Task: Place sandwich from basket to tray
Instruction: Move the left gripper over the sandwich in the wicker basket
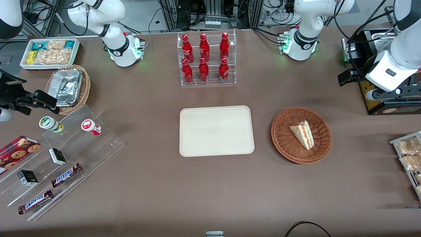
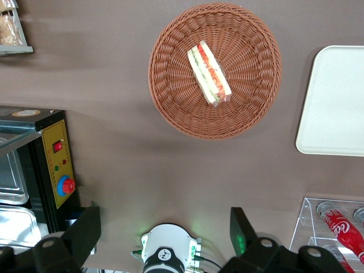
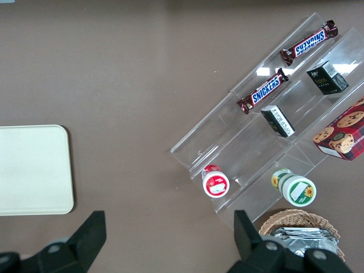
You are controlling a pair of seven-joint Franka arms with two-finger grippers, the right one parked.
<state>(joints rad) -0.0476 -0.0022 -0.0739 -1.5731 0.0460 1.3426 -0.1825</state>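
The left arm's pincer [image 2: 165, 230] hangs high over the brown cloth-covered surface [image 1: 197, 191], its two black fingers [image 2: 85, 227] spread wide with nothing between them. Below it, nearer the front camera, sits the round reddish-brown woven wicker basket [image 1: 283, 144], and the small triangular sandwich of pale bread with red and green filling [image 1: 303, 133] lies inside, clear of the pincer. Beside the basket, toward the parked arm, the flat cream rectangular tray [image 1: 216, 131] rests bare. A clear rack of red bottles [image 1: 206, 58] stands farther from the camera, with cabling and equipment frames past the surface's edge.
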